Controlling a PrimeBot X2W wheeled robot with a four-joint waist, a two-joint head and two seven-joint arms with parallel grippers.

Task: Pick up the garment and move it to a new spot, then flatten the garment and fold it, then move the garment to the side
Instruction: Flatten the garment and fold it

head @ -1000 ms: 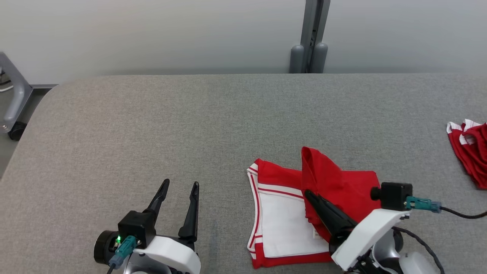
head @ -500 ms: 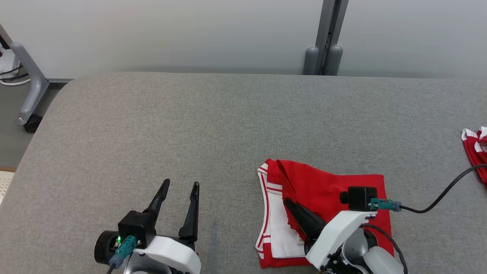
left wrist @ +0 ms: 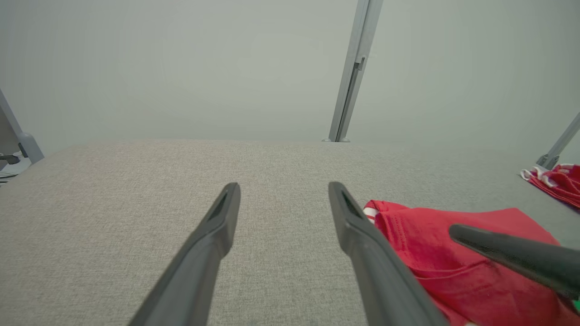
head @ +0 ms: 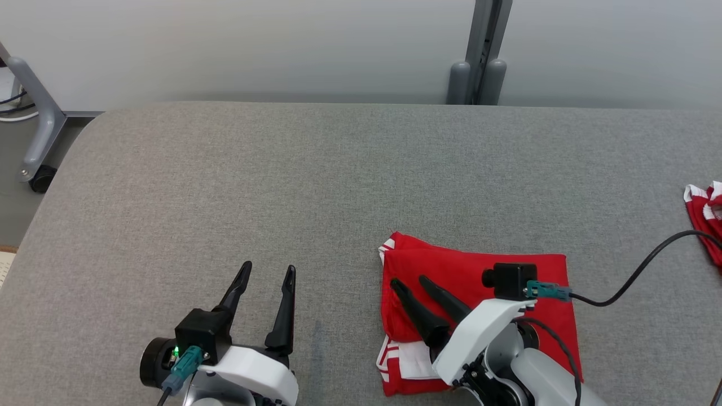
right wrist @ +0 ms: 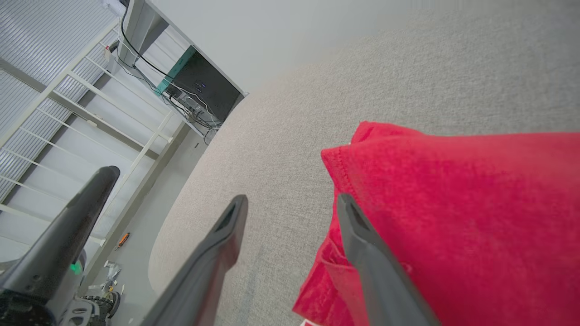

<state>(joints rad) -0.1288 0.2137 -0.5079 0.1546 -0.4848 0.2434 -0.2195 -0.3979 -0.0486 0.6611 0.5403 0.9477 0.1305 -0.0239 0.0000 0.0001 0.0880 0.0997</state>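
The garment (head: 479,273) is red with white trim and lies folded on the grey table (head: 282,186), front right of centre, red side up. A white-striped edge (head: 397,361) peeks out at its lower left. My right gripper (head: 409,281) hovers open over the garment's left edge. In the right wrist view, one finger of this gripper (right wrist: 292,199) is above the red cloth (right wrist: 453,203) and the other is above bare table. My left gripper (head: 269,268) stands open and empty to the garment's left. In the left wrist view, this gripper (left wrist: 284,185) points across the table, with the garment (left wrist: 435,253) on its right.
Another red and white garment (head: 705,217) lies bunched at the table's far right edge. A grey post (head: 479,51) stands behind the table. A wheeled metal frame (head: 34,135) stands off the rounded left corner. A black cable (head: 637,273) trails from my right wrist.
My right gripper carried the red flap leftward over the white panel, then opened and let it go. The garment now lies folded red side up. The camera has shifted too.
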